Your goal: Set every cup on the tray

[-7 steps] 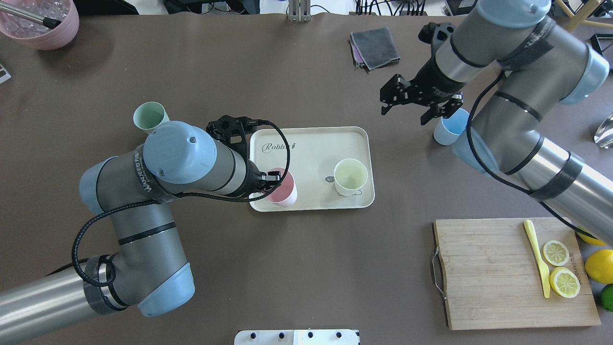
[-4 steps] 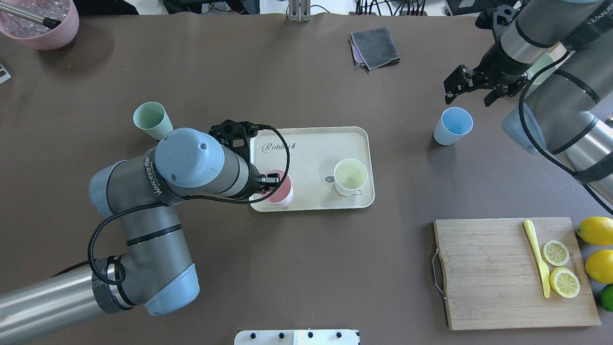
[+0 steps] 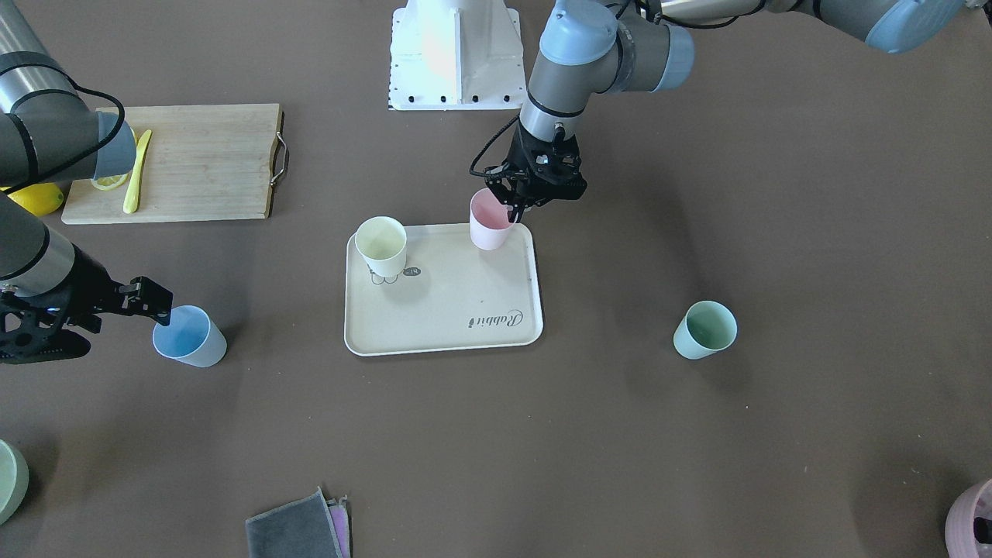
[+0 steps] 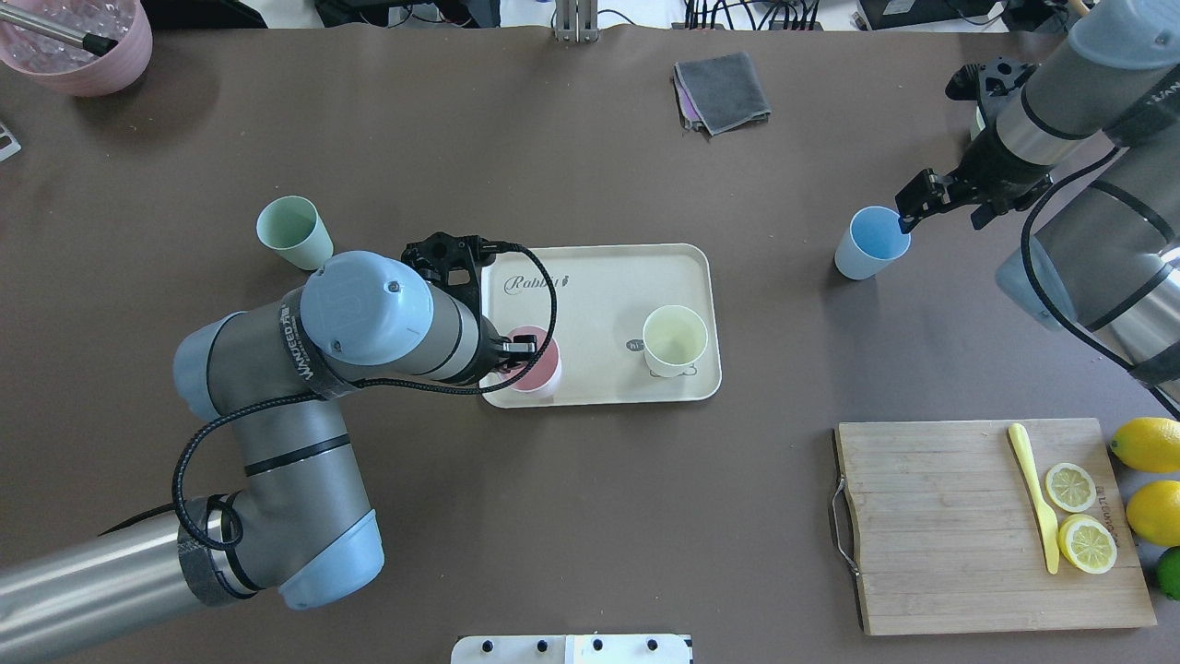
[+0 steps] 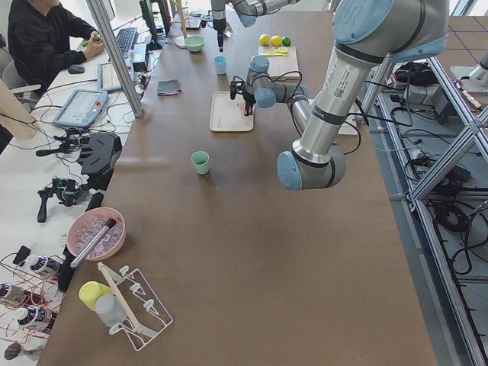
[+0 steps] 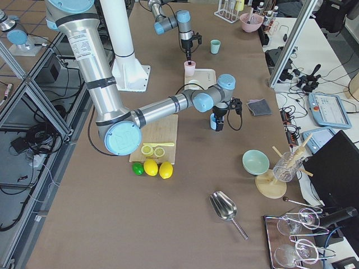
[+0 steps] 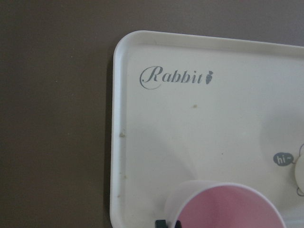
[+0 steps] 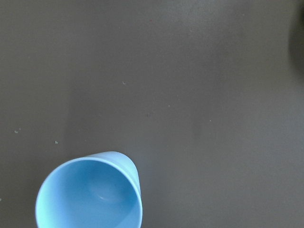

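The beige tray (image 4: 599, 286) lies mid-table, also in the front view (image 3: 442, 310). The pale yellow cup (image 4: 675, 339) stands on its right part. My left gripper (image 4: 518, 354) is shut on the rim of the light pink cup (image 4: 537, 369), which sits at the tray's near-left corner (image 3: 490, 218); the left wrist view shows the pink cup (image 7: 228, 209) on the tray (image 7: 156, 142). The light blue cup (image 4: 871, 242) stands on the table right of the tray. My right gripper (image 4: 942, 210) is open just beside the blue cup's right rim (image 3: 190, 335). The mint green cup (image 4: 293, 231) stands left of the tray.
A wooden cutting board (image 4: 931, 526) with lemon slices and a yellow knife lies at the near right, whole lemons (image 4: 1148, 443) beside it. A grey cloth (image 4: 724, 90) lies at the far middle. A pink bowl (image 4: 78, 46) sits at the far left corner.
My right gripper swung rightward from the left side of the blue cup, then came down beside its right rim. My left gripper brought the pink cup slightly lower and leftward on the tray.
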